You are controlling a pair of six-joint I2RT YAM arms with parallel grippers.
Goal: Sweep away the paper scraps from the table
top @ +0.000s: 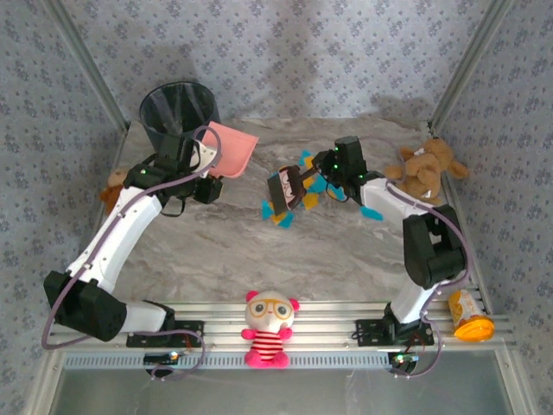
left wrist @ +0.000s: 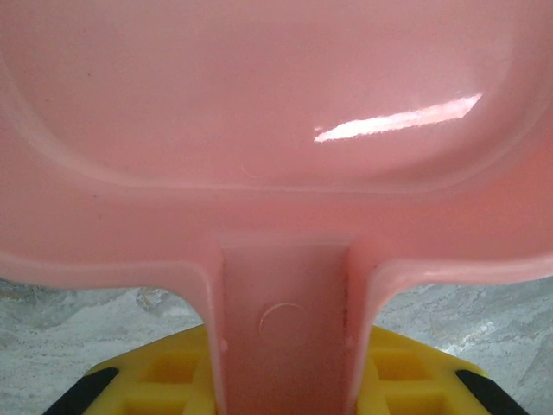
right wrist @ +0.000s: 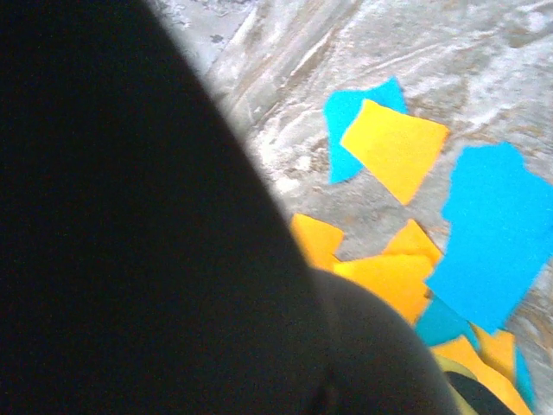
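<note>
The left gripper (top: pixel 210 164) is clamped on the handle of a glossy pink plastic dustpan (left wrist: pixel 259 112), held up off the surface beside a black mesh bin (top: pixel 177 108), and its tray looks bare. The right gripper (top: pixel 319 162) is closed, apparently around a black brush-like tool (top: pixel 281 192) poised over the scraps. The orange-yellow and teal-blue paper scraps (right wrist: pixel 393 143) lie clustered mid-way across the grey-white marbled table (top: pixel 216 251), one blue bit apart near the right arm, so most of the sweeping looks undone.

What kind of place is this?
Probably a staged robot test booth, not a home: floral-patterned walls on a metal frame, a marbled table edged by an aluminium rail, and plush toys along its edges.
</note>
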